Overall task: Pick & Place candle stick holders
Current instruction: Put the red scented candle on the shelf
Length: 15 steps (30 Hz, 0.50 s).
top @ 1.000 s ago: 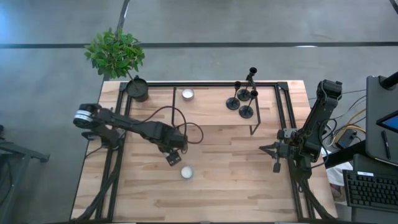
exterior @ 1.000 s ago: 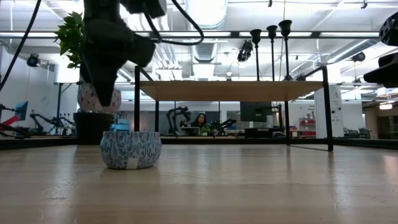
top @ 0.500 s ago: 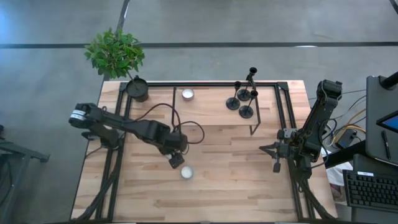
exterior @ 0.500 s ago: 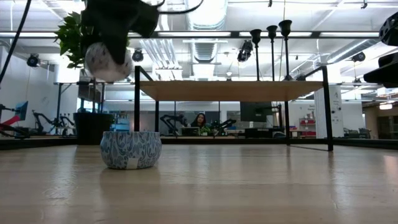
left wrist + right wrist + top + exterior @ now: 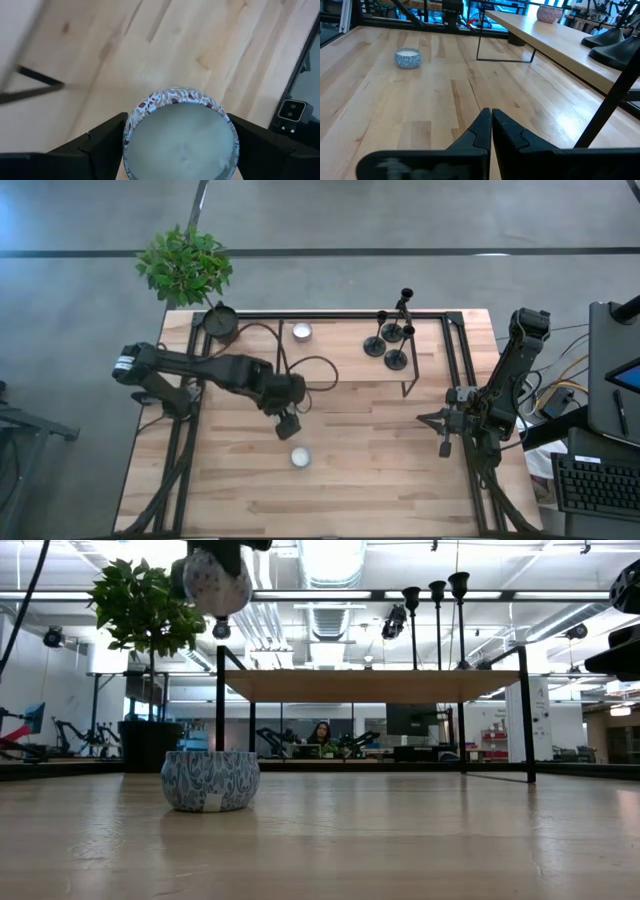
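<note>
Candle: left hand clamps a patterned tealight by its sides, lifted above mid-surface.
Holders: three candle stick holders stand untouched on the raised shelf by the far right corner.
Right hand: fingers pressed together, empty, waiting by the right edge.
Second tealight: on the surface just beside the carried one.
Advice: carry level, keep the clamp firm, clear the shelf frame before lowering.

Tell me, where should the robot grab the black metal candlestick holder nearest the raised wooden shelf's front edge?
Probably by its thin upright stem, jaws closing level across it, coming in from the shelf's open front. The black metal candlestick holder has a wide, flat disc base, and the other two holders crowd it from behind.
</note>
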Motion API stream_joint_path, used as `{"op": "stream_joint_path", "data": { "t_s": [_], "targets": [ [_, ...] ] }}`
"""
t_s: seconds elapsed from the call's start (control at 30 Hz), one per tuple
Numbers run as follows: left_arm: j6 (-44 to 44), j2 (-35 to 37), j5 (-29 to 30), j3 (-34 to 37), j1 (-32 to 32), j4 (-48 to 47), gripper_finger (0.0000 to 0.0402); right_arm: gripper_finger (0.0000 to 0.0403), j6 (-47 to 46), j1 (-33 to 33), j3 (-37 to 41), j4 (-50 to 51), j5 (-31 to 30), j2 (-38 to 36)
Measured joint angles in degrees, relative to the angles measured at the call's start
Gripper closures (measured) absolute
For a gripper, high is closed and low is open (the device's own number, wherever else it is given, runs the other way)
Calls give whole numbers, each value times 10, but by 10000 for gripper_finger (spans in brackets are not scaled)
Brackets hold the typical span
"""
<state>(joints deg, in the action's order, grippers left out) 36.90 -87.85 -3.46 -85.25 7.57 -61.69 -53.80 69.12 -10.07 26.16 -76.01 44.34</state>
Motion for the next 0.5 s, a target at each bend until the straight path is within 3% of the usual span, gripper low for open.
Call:
{"op": "stream_joint_path", "data": {
  "t_s": [0.5],
  "targets": [
    [-211,-57,-4,-114,-120,-93,92,394,0,0,0,0,0,0]
  ]
}}
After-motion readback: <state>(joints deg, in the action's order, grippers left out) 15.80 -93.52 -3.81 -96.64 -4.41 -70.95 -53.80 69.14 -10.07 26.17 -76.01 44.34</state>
